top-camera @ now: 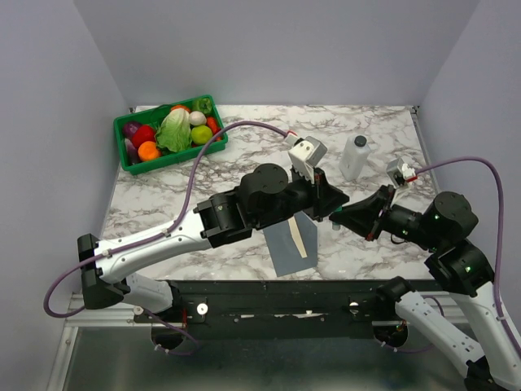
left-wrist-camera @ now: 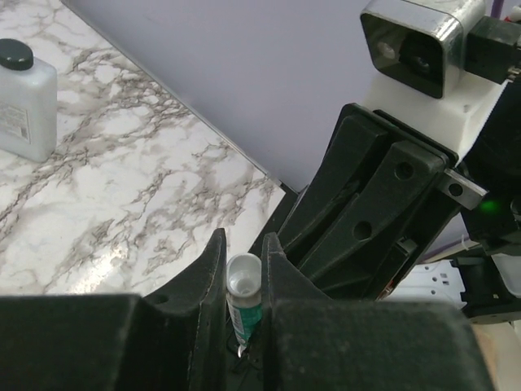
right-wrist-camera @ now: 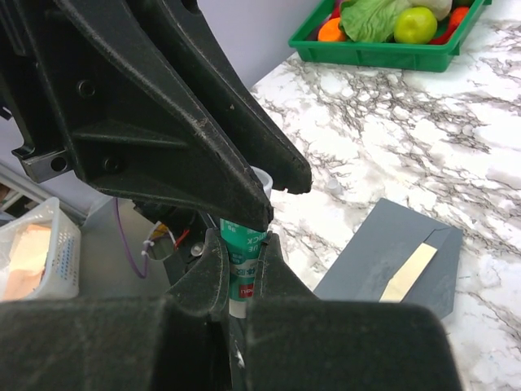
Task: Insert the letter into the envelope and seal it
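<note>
The slate-grey envelope (top-camera: 285,247) (right-wrist-camera: 374,259) lies flat on the marble near the front edge. A cream-tan strip (top-camera: 306,237) (right-wrist-camera: 409,272) that looks like the letter shows along it; the remainder of the letter is hidden. Above the envelope's right side both grippers meet tip to tip on a green-and-white glue stick (left-wrist-camera: 244,303) (right-wrist-camera: 243,252). My left gripper (top-camera: 330,208) (left-wrist-camera: 242,244) is shut on its white end. My right gripper (top-camera: 345,215) (right-wrist-camera: 244,241) is shut on its green body.
A white bottle with a dark cap (top-camera: 355,157) (left-wrist-camera: 20,102) stands at the back right. A green bin of vegetables (top-camera: 130,160) (right-wrist-camera: 366,55) sits at the back left. A white basket (right-wrist-camera: 32,261) stands off the table, low in the right wrist view.
</note>
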You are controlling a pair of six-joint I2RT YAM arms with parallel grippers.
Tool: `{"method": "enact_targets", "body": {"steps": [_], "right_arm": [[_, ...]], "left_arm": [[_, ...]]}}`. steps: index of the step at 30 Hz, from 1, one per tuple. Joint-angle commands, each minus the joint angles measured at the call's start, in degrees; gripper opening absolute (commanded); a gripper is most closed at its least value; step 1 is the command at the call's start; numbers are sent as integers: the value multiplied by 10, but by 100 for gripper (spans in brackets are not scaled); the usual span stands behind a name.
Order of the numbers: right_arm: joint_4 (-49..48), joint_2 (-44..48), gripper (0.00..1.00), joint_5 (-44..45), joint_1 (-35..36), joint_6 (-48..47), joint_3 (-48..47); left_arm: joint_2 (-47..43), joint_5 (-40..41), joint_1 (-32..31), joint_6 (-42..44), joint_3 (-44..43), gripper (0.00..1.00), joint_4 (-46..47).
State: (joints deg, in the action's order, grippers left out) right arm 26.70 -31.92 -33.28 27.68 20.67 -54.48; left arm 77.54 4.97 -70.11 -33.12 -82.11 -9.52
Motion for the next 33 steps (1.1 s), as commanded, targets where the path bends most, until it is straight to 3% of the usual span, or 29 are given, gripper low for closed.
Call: {"method": "enact_targets", "body": {"steps": [1,8,11,12,15,18,22,26,33], "right_arm": [[-4,5,1,-10,-2,-18,-19],[-20,1,1,-192,-2,-41,-36],[-27,5,1,-236,-2,-39,-38],[-29,6,1,-239,-2,-39,-37],[-25,13,1,-220,-2,-41,-31],[-23,20,1,-186,-2,-35,-20],[-12,24,1,-97,-2,25,-2],[6,36,1,-29,-2,95,11],[18,90,1,81,-2,243,31]], "left_arm": [[-30,-102,1,34,40,0,66],[-49,-375,8,45,113,0,240],[-49,-415,11,37,120,36,279],[-49,-417,12,36,120,56,285],[-56,-381,22,34,124,99,282],[-68,-330,37,28,128,99,262],[-95,-153,40,36,116,99,191],[-127,-58,39,39,129,99,172],[-148,6,40,34,140,99,143]]}}
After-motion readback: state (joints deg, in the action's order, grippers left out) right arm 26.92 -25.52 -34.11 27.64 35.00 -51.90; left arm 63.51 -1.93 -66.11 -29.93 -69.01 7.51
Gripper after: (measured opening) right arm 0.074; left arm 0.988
